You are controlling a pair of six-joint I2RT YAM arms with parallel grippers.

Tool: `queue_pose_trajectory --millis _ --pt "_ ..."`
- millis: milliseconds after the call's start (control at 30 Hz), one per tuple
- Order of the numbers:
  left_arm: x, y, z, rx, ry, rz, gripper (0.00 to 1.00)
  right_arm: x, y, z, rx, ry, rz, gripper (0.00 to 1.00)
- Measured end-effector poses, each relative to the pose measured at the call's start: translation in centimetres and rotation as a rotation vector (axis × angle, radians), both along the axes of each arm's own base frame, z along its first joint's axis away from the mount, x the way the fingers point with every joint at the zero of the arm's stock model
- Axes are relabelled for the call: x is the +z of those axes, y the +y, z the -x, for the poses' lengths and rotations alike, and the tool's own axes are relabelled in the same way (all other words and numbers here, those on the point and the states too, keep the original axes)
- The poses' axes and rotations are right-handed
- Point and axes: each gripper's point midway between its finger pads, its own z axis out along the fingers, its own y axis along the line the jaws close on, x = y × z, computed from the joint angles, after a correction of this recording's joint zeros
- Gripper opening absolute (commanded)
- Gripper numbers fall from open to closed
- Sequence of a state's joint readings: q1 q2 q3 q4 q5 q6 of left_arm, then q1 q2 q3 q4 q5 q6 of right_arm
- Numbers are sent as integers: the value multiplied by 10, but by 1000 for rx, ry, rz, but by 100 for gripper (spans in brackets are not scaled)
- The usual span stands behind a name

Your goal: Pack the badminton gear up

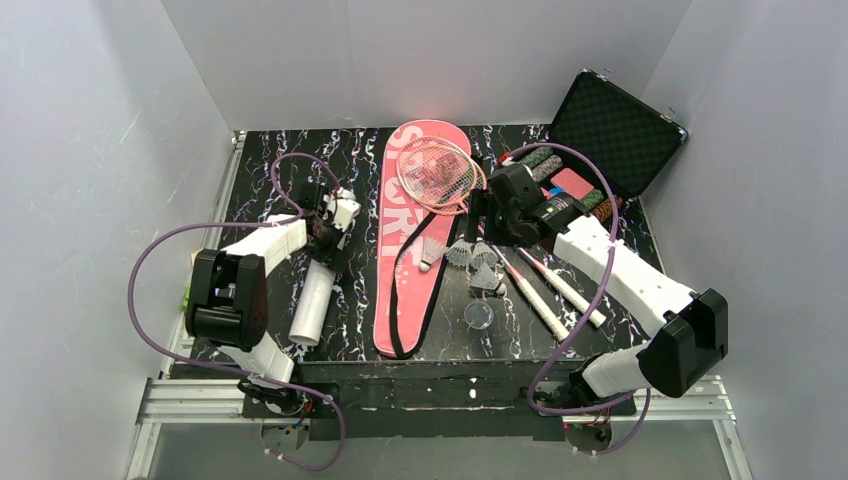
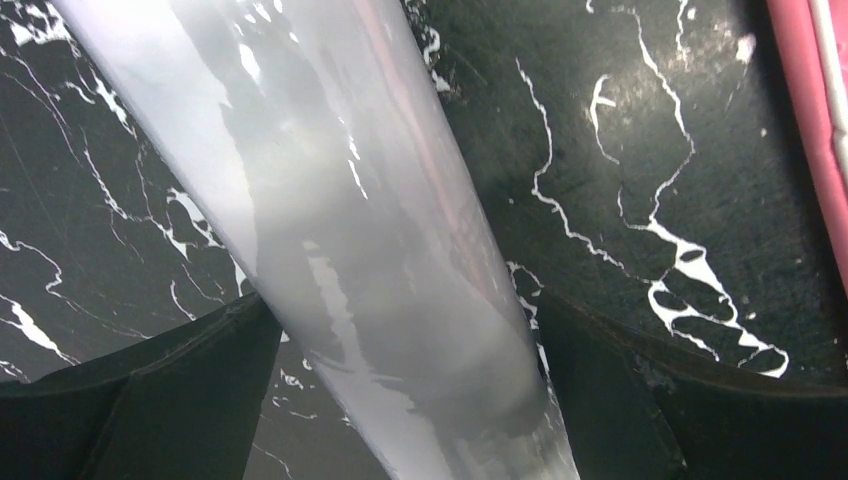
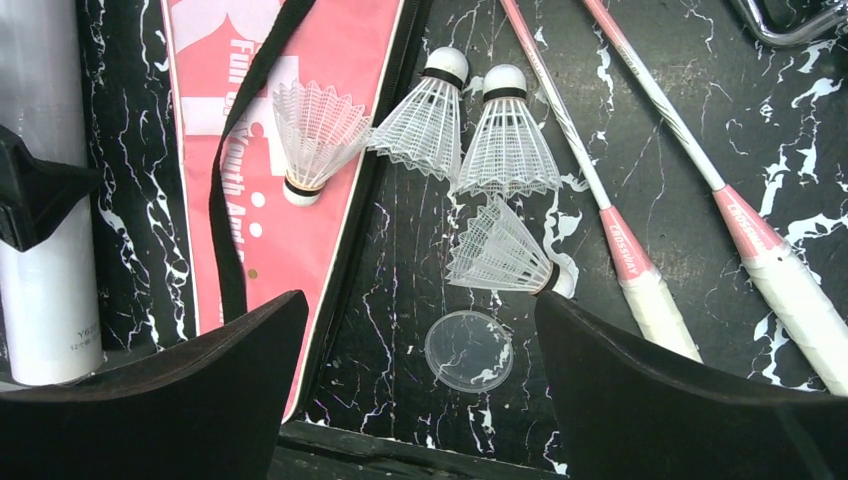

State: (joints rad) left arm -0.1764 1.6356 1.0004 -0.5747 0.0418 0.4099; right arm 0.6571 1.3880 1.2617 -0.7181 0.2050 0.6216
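One white tube [image 1: 312, 300] lay at the left of the surface [image 1: 250, 200], long axis near-to-far, straddled by the jaws of your left arm [image 1: 270, 240], wide, not clamping. Four shuttlecocks [image 3: 505, 140] lay nearer your right arm [image 1: 610, 255], jaws likewise wide.

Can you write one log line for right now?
left gripper: open, astride tube | right gripper: open, above shuttlecocks | rackets: not bagged

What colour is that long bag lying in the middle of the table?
Pink bag with white lettering and a black strap; clearest in the top external view.
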Motion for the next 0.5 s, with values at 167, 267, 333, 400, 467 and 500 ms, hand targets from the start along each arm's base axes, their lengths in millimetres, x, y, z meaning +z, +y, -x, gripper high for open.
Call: queue_pose_trajectory --millis 167,267,333,400,467,500 --pt "1 3 14 -2 9 -3 98 -1 5 -4 22 4 0 93" --pt "-3 5 29 -2 31 -7 86 1 14 -10 42 5 -7 93" --pt "-5 6 34 -2 39 -7 73 3 21 -16 60 6 -11 91" --pt "-4 6 38 -2 41 -5 69 5 29 -24 78 6 -13 89" --pt "-3 4 42 -13 53 7 67 4 39 -32 104 11 -19 87" --pt "-3 3 45 -21 63 13 66 3 45 -35 118 16 -20 85"
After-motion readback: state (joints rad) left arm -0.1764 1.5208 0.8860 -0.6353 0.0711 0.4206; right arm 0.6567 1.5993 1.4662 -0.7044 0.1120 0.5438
